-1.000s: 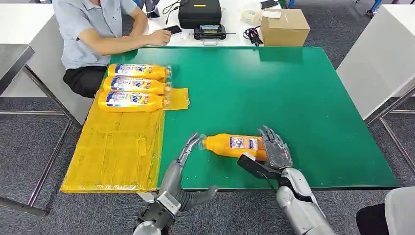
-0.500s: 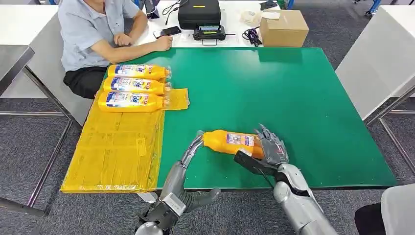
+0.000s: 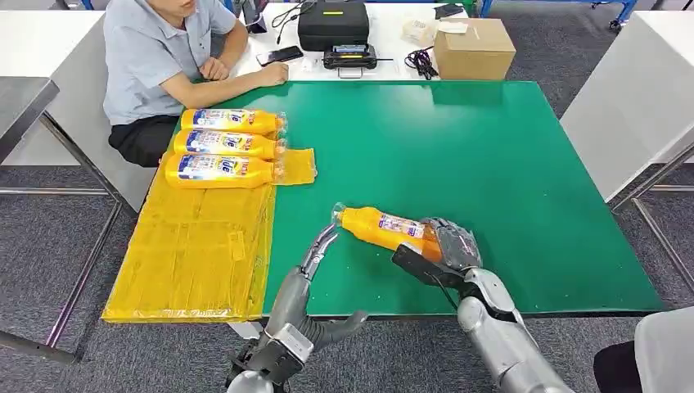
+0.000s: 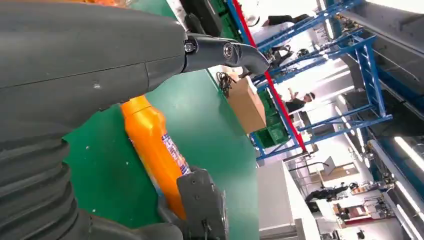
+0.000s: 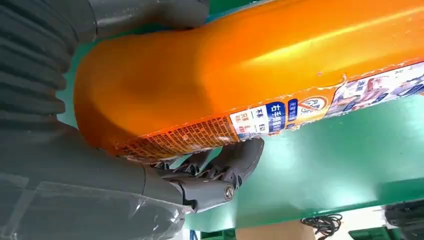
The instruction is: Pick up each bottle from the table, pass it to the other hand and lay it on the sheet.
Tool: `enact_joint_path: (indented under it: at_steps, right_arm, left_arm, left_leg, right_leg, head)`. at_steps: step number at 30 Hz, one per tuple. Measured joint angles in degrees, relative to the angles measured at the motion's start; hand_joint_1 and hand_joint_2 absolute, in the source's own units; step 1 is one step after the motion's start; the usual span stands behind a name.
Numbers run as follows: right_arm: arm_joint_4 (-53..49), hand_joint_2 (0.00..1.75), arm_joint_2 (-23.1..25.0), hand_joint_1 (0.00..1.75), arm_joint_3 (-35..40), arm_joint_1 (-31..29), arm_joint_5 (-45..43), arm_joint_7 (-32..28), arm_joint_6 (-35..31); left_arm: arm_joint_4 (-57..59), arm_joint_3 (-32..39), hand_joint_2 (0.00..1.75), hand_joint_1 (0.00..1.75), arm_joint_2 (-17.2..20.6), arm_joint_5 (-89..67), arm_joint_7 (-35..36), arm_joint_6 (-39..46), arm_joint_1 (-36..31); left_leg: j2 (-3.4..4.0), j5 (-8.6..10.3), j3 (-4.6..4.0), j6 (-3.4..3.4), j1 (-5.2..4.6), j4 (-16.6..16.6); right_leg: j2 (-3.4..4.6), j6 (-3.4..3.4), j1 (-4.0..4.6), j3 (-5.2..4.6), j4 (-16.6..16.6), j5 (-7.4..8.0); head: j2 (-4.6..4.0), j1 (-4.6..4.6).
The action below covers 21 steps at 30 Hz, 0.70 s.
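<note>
The right hand point(image 3: 450, 246) had its fingers point(image 5: 227, 167) curled round the base end of an orange bottle point(image 3: 385, 230), with the thumb across the near side, so the bottle was gripped and still lying on the green desk point(image 3: 507, 164), its capped neck pointing away from the fingers toward the robot's left. In the right wrist view the bottle's printed label point(image 5: 280, 117) sat just beyond the fingers that wrapped under the orange body. The left hand point(image 3: 315, 254) held nothing; its fingers point(image 3: 323, 240) reached out straight and spread, their tips just below the bottle's neck and close to it, though I could not tell whether they touched. In the left wrist view the bottle point(image 4: 155, 150) lay past the thumb point(image 4: 220, 50) over the green surface.

Farther out from the left fingers, a yellow sheet point(image 3: 196, 254) covered the desk's left edge. At its far end lay three more orange bottles point(image 3: 221, 143) side by side, caps toward the desk's middle, touching one another. Beyond them a person point(image 3: 164, 57) sat with forearms resting on a white table point(image 3: 385, 61), which also carried a black case point(image 3: 334, 23) and a cardboard box point(image 3: 475, 49).
</note>
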Motion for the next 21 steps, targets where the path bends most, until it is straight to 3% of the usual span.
enact_joint_path:
  at_steps: [10,21]
  right_arm:
    - [-0.79,1.75,0.5,1.75,-0.5,1.23,-7.48,-5.42,0.83]
    - [-2.21,1.75,1.09,1.75,-1.03,2.47,-9.51,-6.73,1.2]
  left_arm:
    - [0.09,0.37,1.75,0.0,-0.66,5.33,-2.27,2.45,-0.02]
    - [0.41,0.78,1.75,0.0,-1.2,7.99,-3.3,3.38,0.06]
  left_leg:
    - [0.06,-0.01,0.19,0.0,0.02,0.0]
    - [0.05,0.0,0.19,0.0,0.02,0.0]
  right_leg:
    - [0.03,0.0,0.02,0.2,0.0,0.0]
    - [0.03,0.0,0.01,0.21,0.0,0.0]
  head:
    - [0.0,-0.02]
    - [0.0,-0.02]
